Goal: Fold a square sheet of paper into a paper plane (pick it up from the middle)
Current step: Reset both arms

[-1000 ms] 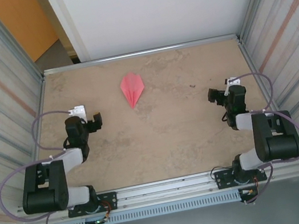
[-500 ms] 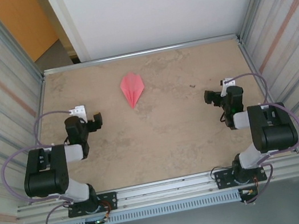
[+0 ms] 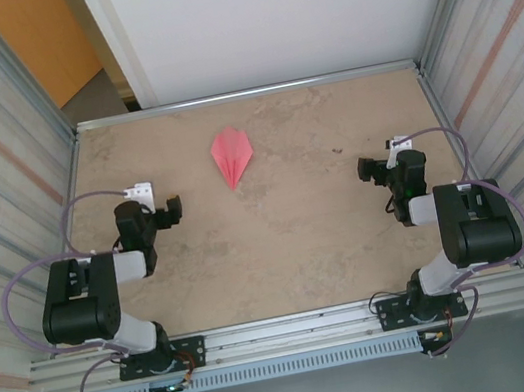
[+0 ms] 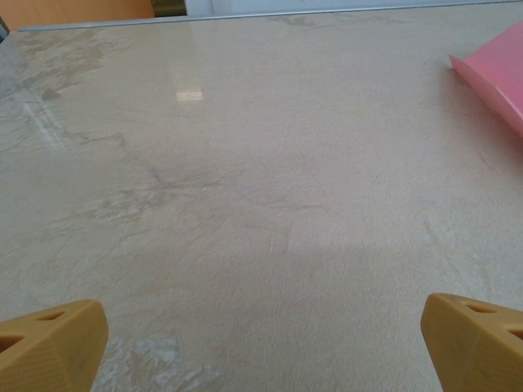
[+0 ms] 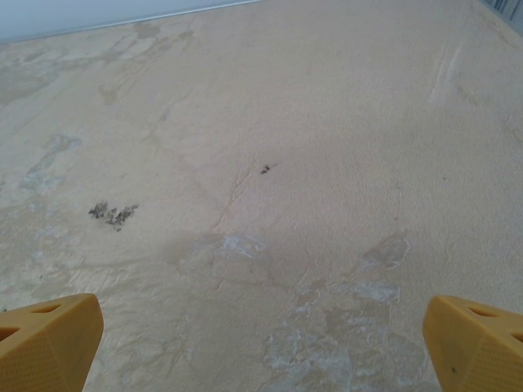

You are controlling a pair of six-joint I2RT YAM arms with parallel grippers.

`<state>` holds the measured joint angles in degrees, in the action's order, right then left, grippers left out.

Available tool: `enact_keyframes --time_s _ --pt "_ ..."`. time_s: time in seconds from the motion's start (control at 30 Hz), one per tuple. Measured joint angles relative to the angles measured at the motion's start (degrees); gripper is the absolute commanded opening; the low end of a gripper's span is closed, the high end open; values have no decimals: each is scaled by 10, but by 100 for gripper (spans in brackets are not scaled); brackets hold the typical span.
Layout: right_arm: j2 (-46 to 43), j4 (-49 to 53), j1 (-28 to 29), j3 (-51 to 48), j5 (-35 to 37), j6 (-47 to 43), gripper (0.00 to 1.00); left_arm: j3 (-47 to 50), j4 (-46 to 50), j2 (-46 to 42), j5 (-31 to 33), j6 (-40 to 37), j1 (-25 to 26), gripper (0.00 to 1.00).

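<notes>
2 pincers stand released and empty: left gripper (image 3: 171, 211) at 9 o'clock, right gripper (image 3: 370, 169) at 3 o'clock. The paper plane (image 3: 232, 156) lies on the table (image 3: 300, 240) near 12 o'clock, well apart from both. Folding looks complete; no step appears left.

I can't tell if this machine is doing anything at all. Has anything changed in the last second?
Barely. The left arm and right arm drew their elbows slightly away from the near edge, and the right gripper crept a little toward the table's middle. Nothing was taken hold of or let go. The left gripper hardly moved, both grippers stayed open and empty, and the paper plane lay unmoved.
</notes>
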<state>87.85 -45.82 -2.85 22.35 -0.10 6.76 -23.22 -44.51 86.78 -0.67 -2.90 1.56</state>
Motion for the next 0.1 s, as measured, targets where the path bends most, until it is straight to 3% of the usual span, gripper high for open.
enact_keyframes --time_s 0.1 --pt "0 0 0 0 0 0 99 -2 1 0 -3 -1 -1 99"
